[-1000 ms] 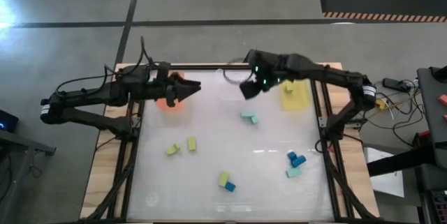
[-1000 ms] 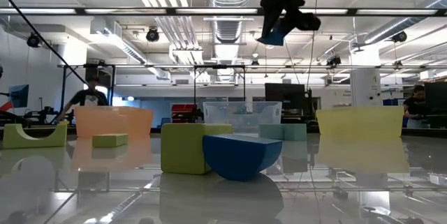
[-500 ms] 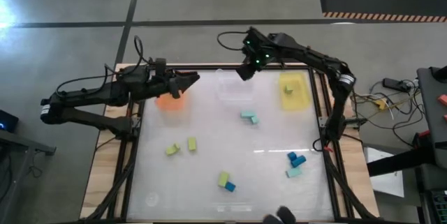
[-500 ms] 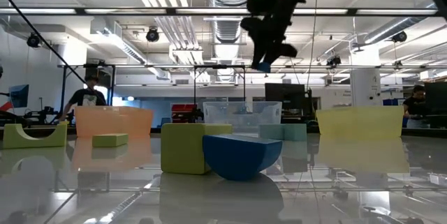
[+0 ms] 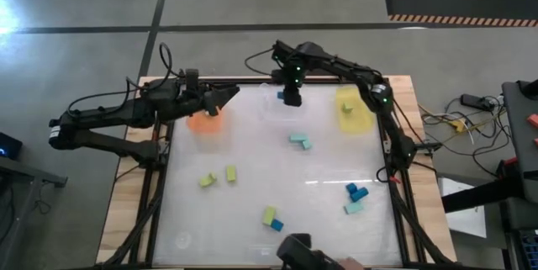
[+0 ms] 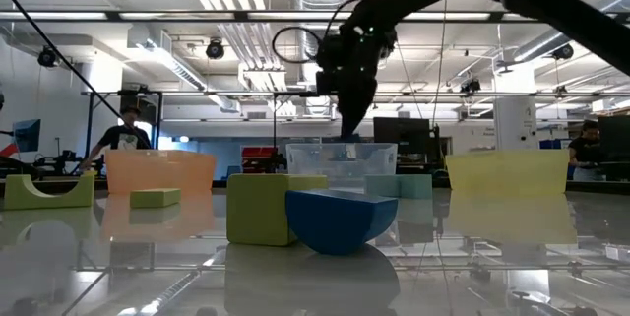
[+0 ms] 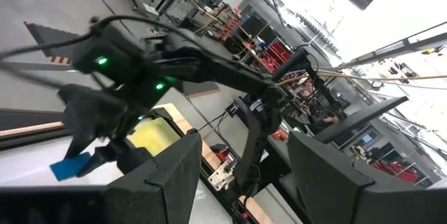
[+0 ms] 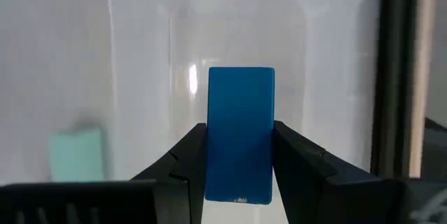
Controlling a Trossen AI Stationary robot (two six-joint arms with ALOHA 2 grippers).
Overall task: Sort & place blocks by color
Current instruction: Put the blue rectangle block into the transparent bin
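Note:
My right gripper (image 5: 290, 95) is shut on a dark blue block (image 8: 241, 133) and hangs above the clear tray (image 5: 282, 108) at the table's far middle. My left gripper (image 5: 225, 96) stands open and level above the orange tray (image 5: 204, 124), holding nothing. Loose blocks lie flat on the table: two touching teal ones (image 5: 300, 141), two yellow-green ones (image 5: 218, 177), a yellow-green and blue pair (image 5: 271, 219), and a blue and teal group (image 5: 355, 198). My right gripper pinches the blue block by its two long sides (image 8: 209, 155) between its two fingers. The fingers slant steeply down from above and lie along the block. The block is lifted clear, over the clear tray (image 8: 237, 35).
The yellow tray (image 5: 354, 110) sits at the far right and the orange tray at the far left, with the clear tray between them. A dark frame rail (image 5: 388, 135) runs along the table's right side. Something dark (image 5: 296, 251) shows at the near edge.
My right gripper has carried the blue block down and a little toward the table's left edge, over the clear tray, and its wrist has rolled; it stays shut. My left gripper has swung slightly toward the far edge without leaving its place.

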